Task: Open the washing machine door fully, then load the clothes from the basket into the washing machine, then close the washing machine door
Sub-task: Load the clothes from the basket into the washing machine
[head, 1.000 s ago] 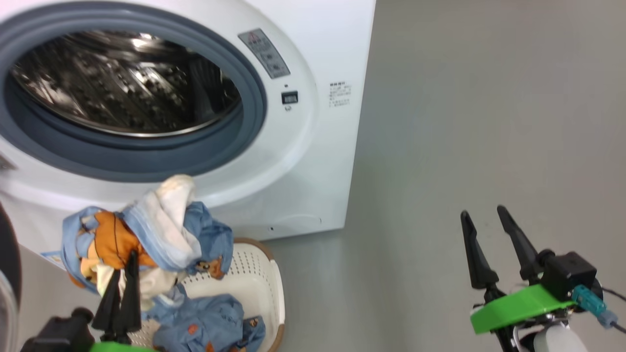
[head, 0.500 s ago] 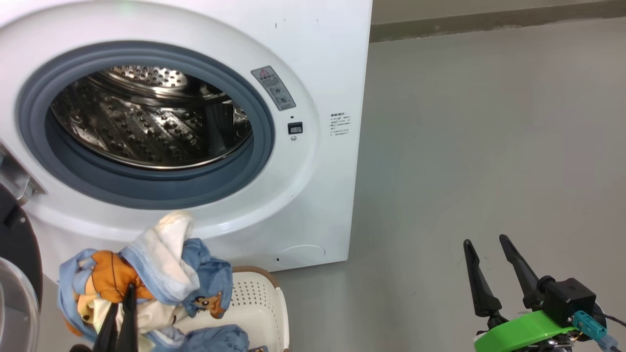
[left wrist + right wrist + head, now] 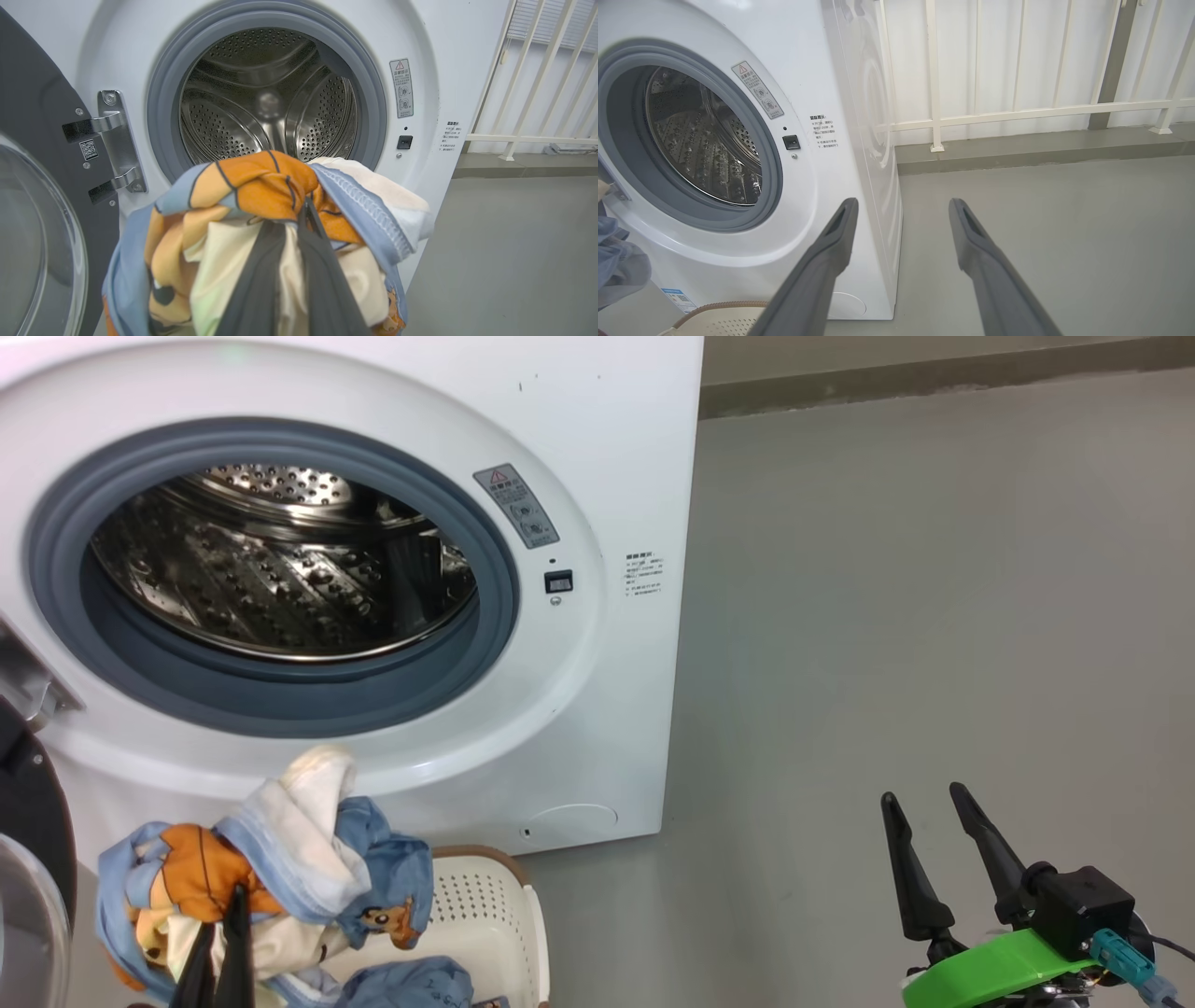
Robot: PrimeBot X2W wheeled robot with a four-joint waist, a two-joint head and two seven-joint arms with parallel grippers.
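The left gripper (image 3: 293, 219) is clamping a bundle of clothes (image 3: 252, 186), its two dark fingers (image 3: 327, 289) pressed together on the fabric and half buried in light blue, orange and cream folds. The bundle is hanging in the air in front of the washing machine (image 3: 616, 457), below the lower lip of its round mouth and not yet inside it. In the head view, the raised clothes are hanging above the basket (image 3: 485, 905), which is sitting on the floor (image 3: 934, 616) close against the machine's lower front. A second blue garment (image 3: 411, 985) is lying in that basket.

The washing machine door (image 3: 32, 140) is standing swung open at the machine's left side, held on a metal hinge (image 3: 117, 140), its black ring and clear glass bowl facing outward. The grey rubber seal (image 3: 280, 709) is ringing the exposed steel drum (image 3: 280, 569), whose perforated wall is showing bare. A grey warning sticker (image 3: 516, 504) is sitting on the white front just right of the mouth.

The right gripper (image 3: 921, 791) is hovering well to the right of the machine, over the grey floor, its two fingers spread wide apart and holding nothing. In the right wrist view, a white railing (image 3: 1017, 112) is running behind the washing machine.
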